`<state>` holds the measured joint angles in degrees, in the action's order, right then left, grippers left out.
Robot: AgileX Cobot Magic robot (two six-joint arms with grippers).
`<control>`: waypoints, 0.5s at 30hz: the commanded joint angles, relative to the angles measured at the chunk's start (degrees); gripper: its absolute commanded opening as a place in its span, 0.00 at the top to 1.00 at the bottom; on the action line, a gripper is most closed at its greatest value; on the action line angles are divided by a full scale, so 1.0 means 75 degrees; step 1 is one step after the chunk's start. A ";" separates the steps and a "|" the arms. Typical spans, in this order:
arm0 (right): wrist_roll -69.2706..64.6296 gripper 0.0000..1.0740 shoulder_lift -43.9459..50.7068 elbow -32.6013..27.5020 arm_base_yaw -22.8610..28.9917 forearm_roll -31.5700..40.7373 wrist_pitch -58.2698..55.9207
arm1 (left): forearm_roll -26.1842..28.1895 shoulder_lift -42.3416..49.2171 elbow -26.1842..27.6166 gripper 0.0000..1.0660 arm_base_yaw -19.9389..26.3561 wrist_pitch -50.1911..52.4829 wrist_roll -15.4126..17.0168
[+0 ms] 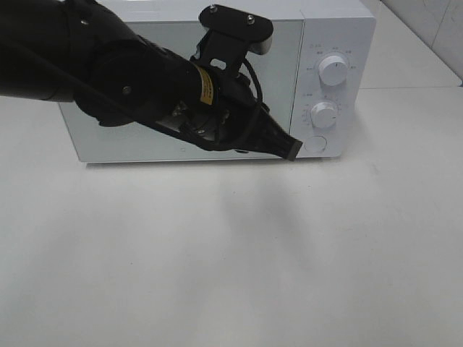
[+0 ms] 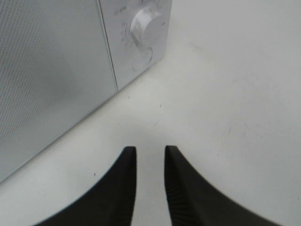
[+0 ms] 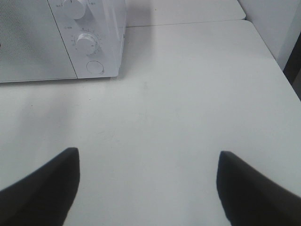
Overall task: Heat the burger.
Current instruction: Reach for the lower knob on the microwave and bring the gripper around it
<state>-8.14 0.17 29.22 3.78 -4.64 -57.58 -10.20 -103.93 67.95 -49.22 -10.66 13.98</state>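
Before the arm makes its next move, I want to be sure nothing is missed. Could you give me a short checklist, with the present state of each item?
1. Microwave door closed: ok, it sits flush with the front.
2. Burger located: cannot tell, no view shows it.
3. Left gripper lined up with the round button: not yet, its tips are over bare table, short of it.
4. Left gripper free: ok, the jaws are slightly apart with nothing between them.
5. Right gripper out of the way: ok, wide open over the table, holding nothing.
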 commanded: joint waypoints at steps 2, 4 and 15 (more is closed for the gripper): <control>-0.0099 0.29 0.0222 -0.0061 -0.0046 0.0023 0.0031 | 0.0512 0.0206 0.0046 0.46 -0.0038 -0.1222 0.0084; -0.0099 0.29 0.0222 -0.0061 -0.0046 0.0023 0.0031 | 0.0710 0.0214 0.0046 0.39 -0.0038 -0.1482 0.0084; -0.0099 0.29 0.0222 -0.0061 -0.0046 0.0023 0.0031 | 0.1016 0.0619 0.0061 0.27 -0.0038 -0.4782 0.0023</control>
<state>-8.14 0.17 29.22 3.78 -4.64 -57.58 -1.89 -100.04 68.01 -49.22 -43.32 14.21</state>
